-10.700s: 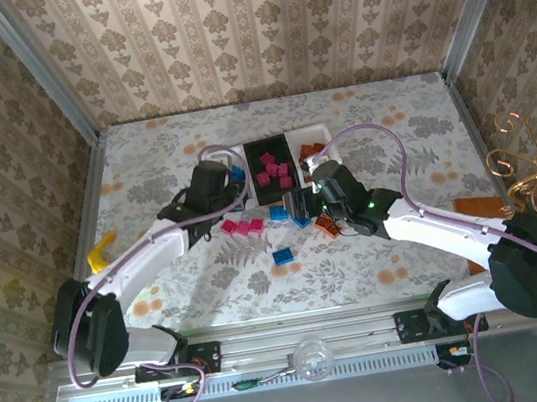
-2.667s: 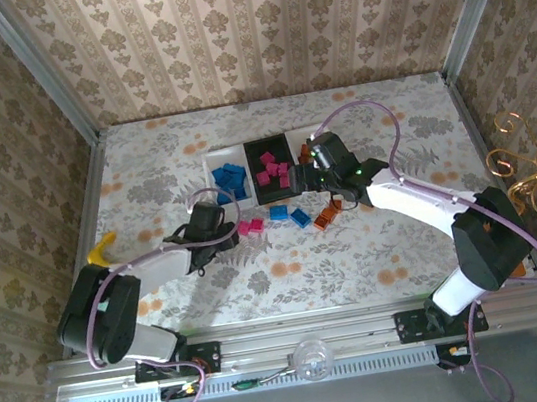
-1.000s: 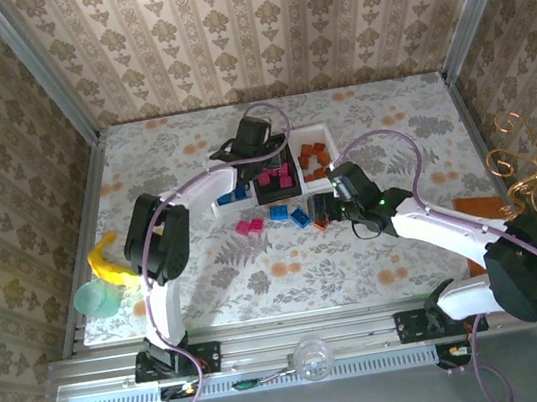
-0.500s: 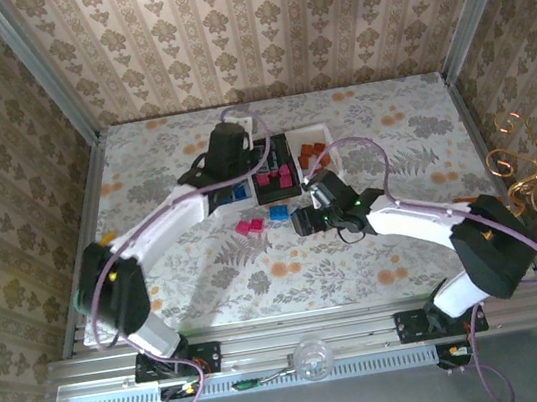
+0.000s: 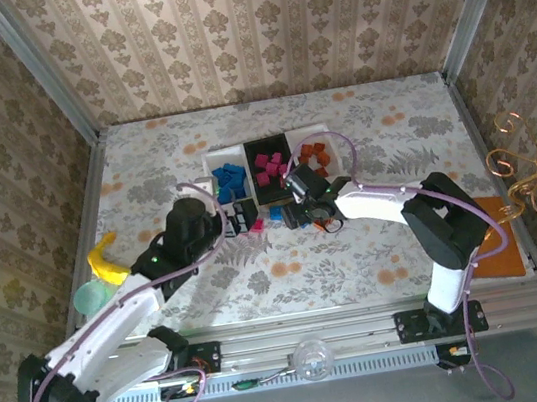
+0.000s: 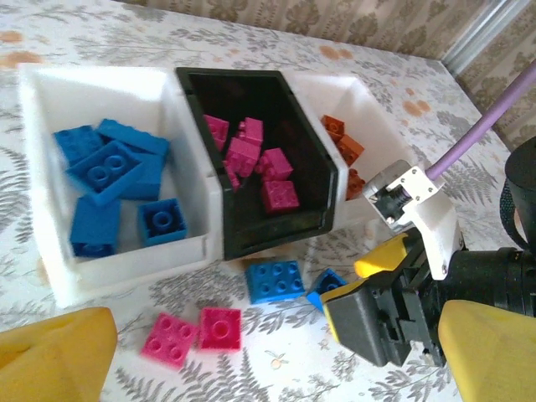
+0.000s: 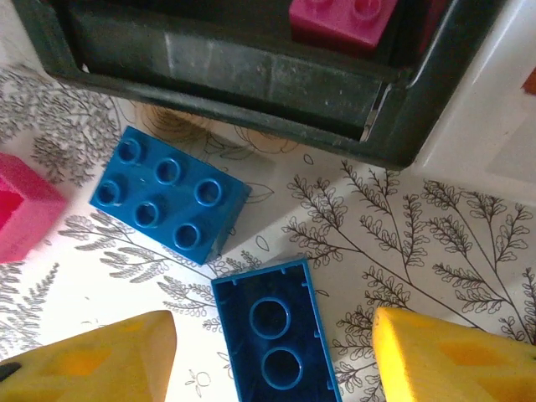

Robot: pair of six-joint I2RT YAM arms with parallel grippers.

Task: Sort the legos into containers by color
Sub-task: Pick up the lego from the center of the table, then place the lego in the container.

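Left gripper (image 6: 268, 364) has backed off the containers (image 6: 126, 264), jaws spread wide and empty: drop likely done. Right gripper (image 7: 272, 368) has come down, jaws spread, not yet pinching. An upturned blue lego (image 7: 272, 335) lies between them, probably the next pick.

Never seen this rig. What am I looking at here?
Two robot arms bolted at the near edge of a table. The overhead picture shows both: left arm, right arm. The other two pictures come from a camera on each wrist; the yellow wedges are that arm's own jaws. Three joined trays: a white tray with blue bricks, a black tray with magenta bricks, a second white tray with orange bricks. Loose on the table: a magenta pair, a blue brick and an upturned blue brick. Left jaws stand wide open, empty. Right jaws straddle the upturned one without touching it. Nothing is held.
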